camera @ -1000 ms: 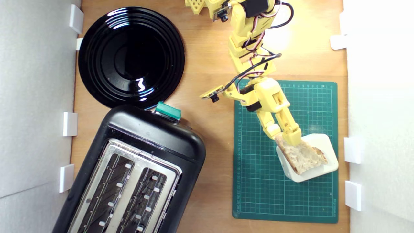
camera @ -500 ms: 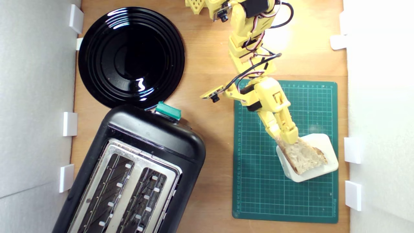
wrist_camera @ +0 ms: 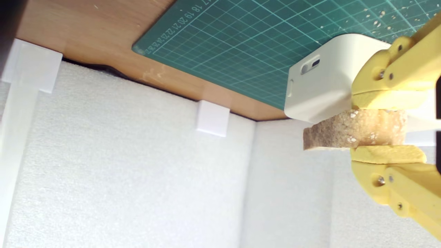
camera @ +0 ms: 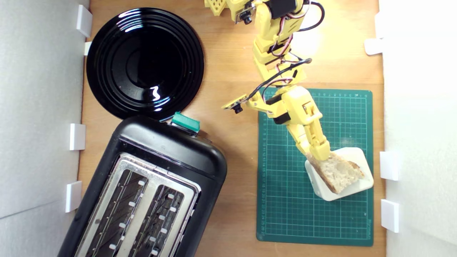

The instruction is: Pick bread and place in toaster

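The bread (camera: 339,172), a wedge slice with pale holey crumb and a brown crust, sits over the white rounded block (camera: 360,157) on the green mat. My yellow gripper (camera: 316,154) is shut on the slice's end nearest the arm. In the wrist view the two yellow fingers pinch the bread (wrist_camera: 348,132) from both faces at the gripper (wrist_camera: 386,128), and the slice looks slightly lifted off the block (wrist_camera: 324,82). The black toaster (camera: 167,146) with two open slots, a silver top plate and a green lever knob (camera: 185,122) stands at the exterior view's lower left.
A round black plate (camera: 107,60) lies behind the toaster at the exterior view's upper left. The green cutting mat (camera: 285,214) covers the right side of the wooden table. White foam walls with white clips (camera: 389,215) border both sides.
The gripper closed on the bread's near end. The slice has since shifted and tilted slightly toward the exterior view's right, rising a little from the white block.
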